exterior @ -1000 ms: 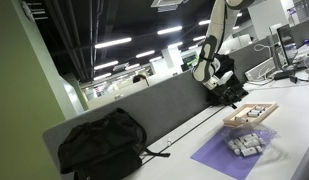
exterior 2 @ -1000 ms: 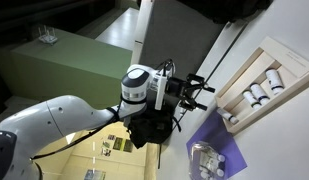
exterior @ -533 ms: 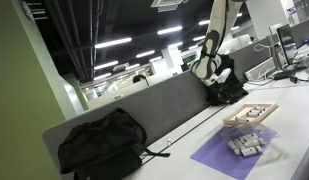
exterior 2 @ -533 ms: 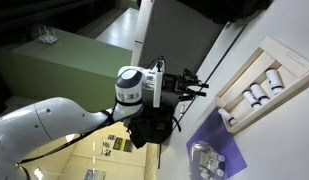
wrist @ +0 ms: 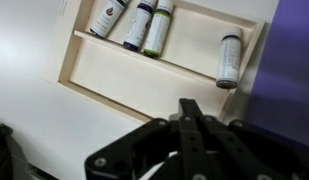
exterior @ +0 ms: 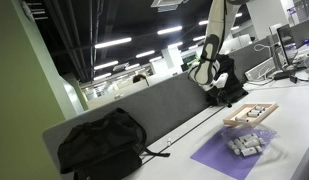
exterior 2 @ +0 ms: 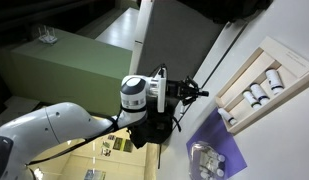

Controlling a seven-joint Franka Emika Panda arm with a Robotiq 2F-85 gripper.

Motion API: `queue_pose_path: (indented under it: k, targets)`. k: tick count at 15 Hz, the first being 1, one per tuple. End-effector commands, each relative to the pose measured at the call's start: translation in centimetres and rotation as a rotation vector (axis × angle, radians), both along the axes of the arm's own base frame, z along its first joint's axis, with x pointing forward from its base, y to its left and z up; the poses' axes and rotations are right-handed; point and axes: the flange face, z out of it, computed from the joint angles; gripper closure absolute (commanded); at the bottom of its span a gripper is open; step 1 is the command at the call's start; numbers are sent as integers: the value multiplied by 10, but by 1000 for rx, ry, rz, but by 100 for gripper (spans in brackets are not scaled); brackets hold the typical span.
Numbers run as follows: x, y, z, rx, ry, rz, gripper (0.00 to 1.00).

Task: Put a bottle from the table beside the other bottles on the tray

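With the gripper (wrist: 189, 112) being held closed and empty, the bottle (wrist: 229, 58) is lying on the tray (wrist: 104, 80) ahead of it, near the other bottles (wrist: 142, 25), so placement is being judged done.

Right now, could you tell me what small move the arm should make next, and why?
Probably open the end effector first: in the wrist view it looks shut with nothing in it, above the tray, where four bottles already lie. The loose bottles on the purple mat are not yet picked.
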Motion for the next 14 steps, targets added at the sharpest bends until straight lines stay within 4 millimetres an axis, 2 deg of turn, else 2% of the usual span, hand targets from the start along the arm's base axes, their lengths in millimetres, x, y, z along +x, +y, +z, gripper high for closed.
queue_pose_path:
  k: [1, 7, 14]
  targets:
    - [1, 15, -13, -24, -10, 34, 97]
    - [-8, 31, -41, -8, 53, 37, 97]
    - [-20, 27, -55, -14, 140, -16, 97]
